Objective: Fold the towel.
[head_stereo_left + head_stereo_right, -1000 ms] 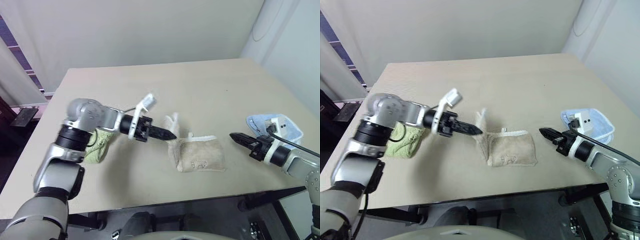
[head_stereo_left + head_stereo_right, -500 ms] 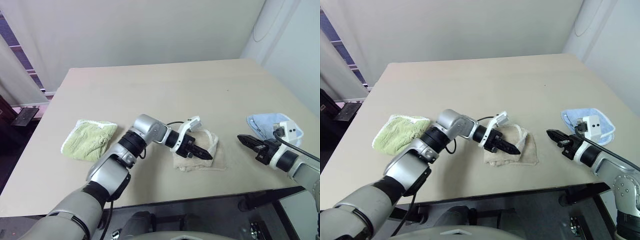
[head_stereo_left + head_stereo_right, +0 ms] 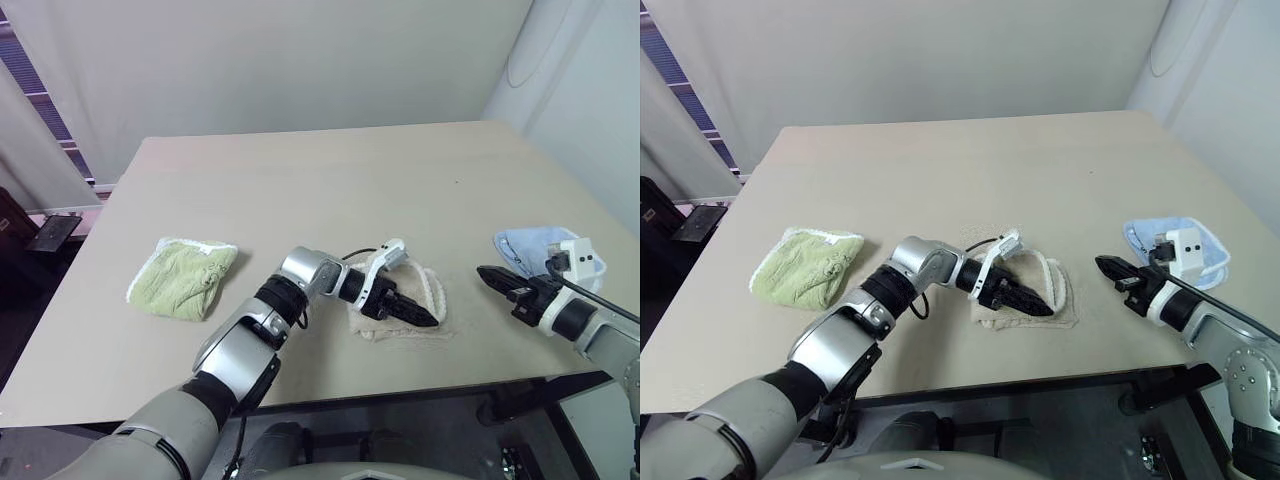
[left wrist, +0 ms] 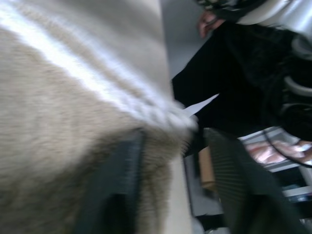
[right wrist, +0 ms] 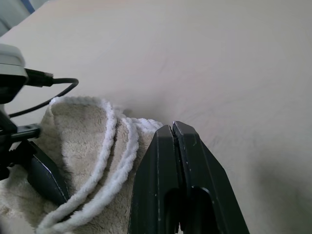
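- While my left gripper (image 3: 418, 313) lies low across the towel (image 3: 428, 292), its two black fingers (image 4: 234, 195) stand apart; the towel's pile and white cord sit between and against them, but I cannot tell whether they pinch any cloth.
- Towel: beige, folded over into a small, fairly flat packet with white corded edge on top, near the near edge of the table (image 3: 300, 180), a little right of centre.
- In the right wrist view, two runs of white cord curve side by side over the towel's top fold; the left gripper's dark finger rests on the cloth beyond them.
- My right gripper (image 3: 490, 277) is closed, fingers pressed together, holding nothing. It hovers right of the towel, pointing left toward it, apart from the cloth.
- Green towel (image 3: 183, 278): folded, flat on the table, well left of the towel, apart from both arms.
- Blue towel (image 3: 525, 245): folded, at the right edge of the table, just behind my right wrist.
- Left arm reaches from the near left across to the towel; a thin black cable loops by its wrist.
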Motion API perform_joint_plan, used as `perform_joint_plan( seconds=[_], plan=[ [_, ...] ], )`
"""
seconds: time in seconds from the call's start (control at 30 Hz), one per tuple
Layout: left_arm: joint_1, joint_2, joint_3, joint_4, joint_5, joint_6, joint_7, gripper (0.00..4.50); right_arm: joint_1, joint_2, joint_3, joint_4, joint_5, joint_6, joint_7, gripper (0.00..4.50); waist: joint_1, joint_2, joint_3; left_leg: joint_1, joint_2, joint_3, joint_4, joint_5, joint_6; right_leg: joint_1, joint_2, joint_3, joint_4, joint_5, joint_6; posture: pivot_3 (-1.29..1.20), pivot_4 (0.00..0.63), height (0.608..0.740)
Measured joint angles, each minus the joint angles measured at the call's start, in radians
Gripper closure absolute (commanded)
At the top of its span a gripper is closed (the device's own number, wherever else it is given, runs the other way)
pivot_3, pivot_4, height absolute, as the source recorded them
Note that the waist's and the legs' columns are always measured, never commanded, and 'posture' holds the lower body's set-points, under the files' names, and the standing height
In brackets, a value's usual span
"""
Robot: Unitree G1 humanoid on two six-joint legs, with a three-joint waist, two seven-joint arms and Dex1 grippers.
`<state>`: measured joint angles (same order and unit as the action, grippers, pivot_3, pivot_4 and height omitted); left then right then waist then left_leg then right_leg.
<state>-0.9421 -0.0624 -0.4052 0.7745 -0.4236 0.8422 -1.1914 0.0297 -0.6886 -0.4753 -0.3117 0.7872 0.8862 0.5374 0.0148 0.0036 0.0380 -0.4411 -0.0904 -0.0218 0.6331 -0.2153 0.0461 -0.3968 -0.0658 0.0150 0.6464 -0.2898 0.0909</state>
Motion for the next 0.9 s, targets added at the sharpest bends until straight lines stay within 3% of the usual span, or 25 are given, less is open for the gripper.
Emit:
perform_joint_plan(
  seconds=[0.1,0.33,0.47,0.63,0.77,0.9],
  plan=[
    [0.007,0.001,0.040,-0.072,-0.012,0.017,-0.025,0.03,-0.011,0.004,0.002,0.000,0.001,-0.001,-0.001,4.50,-0.001,0.000,0.000,0.000,0.000,0.000,0.001,0.000,0.000,0.000,0.000,0.000,0.001,0.000,0.000,0.00,0.000,0.740],
    [0.127,0.135,0.089,-0.431,0.018,-0.255,-0.041,0.03,-0.049,0.050,0.022,-0.056,0.035,-0.050,0.031,4.50,-0.002,0.003,-0.002,0.002,0.001,0.000,-0.001,0.000,-0.001,0.000,0.001,0.000,0.002,0.000,0.000,0.00,0.000,0.740],
    [0.168,0.200,0.123,-0.465,0.067,-0.366,0.026,0.97,-0.068,0.072,0.079,-0.089,0.032,-0.105,0.066,4.50,0.001,0.003,-0.002,0.005,0.000,0.000,0.000,0.000,-0.001,0.004,0.001,0.000,0.002,0.000,0.000,0.00,0.000,0.740],
    [0.231,0.252,0.160,-0.464,0.082,-0.425,0.055,2.83,-0.087,0.073,0.149,-0.075,0.013,-0.139,0.112,4.50,0.000,0.002,-0.001,0.006,0.000,0.000,0.002,0.000,0.000,0.006,0.001,0.000,0.001,-0.001,-0.002,0.00,0.000,0.740],
    [0.275,0.241,0.143,-0.440,0.112,-0.479,0.053,4.28,-0.107,0.075,0.205,-0.023,-0.002,-0.157,0.160,4.50,0.001,0.002,-0.001,0.007,0.000,0.000,0.001,0.000,0.000,0.006,0.001,0.000,0.002,-0.001,-0.002,0.00,0.000,0.740],
    [0.306,0.187,0.087,-0.362,0.174,-0.559,0.066,4.46,-0.135,0.095,0.272,0.055,-0.031,-0.175,0.200,4.50,0.000,0.002,-0.001,0.007,0.000,0.000,0.001,0.000,0.000,0.007,0.001,0.000,0.002,0.000,0.000,0.00,0.000,0.740]
  ],
)
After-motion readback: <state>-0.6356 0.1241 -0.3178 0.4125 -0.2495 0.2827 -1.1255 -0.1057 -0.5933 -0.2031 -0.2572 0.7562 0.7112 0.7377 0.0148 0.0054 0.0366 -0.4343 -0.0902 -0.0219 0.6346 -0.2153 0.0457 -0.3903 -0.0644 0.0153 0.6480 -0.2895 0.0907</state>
